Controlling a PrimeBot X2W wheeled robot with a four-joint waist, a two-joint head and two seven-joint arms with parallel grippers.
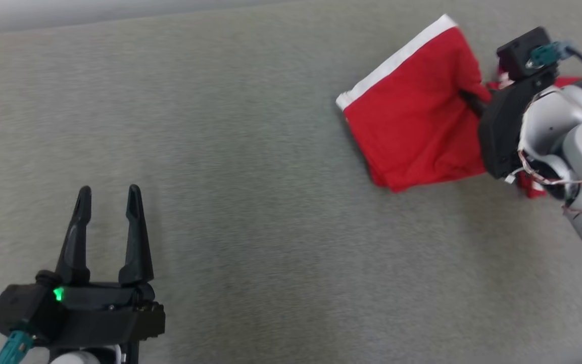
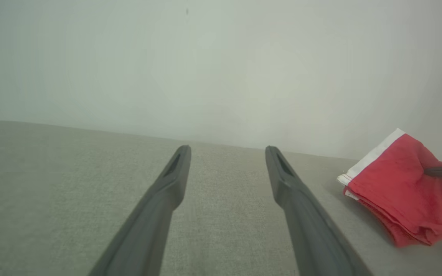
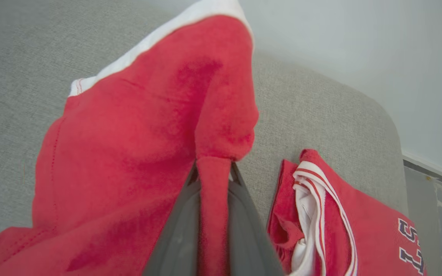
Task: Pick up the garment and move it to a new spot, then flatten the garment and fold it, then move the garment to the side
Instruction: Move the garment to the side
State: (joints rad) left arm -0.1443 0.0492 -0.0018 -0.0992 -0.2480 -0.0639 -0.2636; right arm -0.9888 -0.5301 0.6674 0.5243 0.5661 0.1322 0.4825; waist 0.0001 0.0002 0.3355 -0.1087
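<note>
The garment [image 1: 412, 116] is red with a white band along one edge, folded, lying at the far right of the grey table [image 1: 250, 177]. My right gripper [image 1: 473, 101] is shut on its right edge; in the right wrist view a fold of the garment [image 3: 129, 134] runs pinched between the two fingers [image 3: 178, 234]. My left gripper [image 1: 109, 202] stands open at the lower left, far from the cloth, with nothing between its fingers. In the left wrist view the garment [image 2: 401, 188] lies to the right of that gripper [image 2: 228, 151].
A second red garment [image 3: 343, 222] with white trim and dark lettering lies folded just right of the held one, partly under my right arm [image 1: 564, 131]. The table's rounded far corner [image 3: 390, 115] and a pale wall [image 2: 221, 69] lie beyond.
</note>
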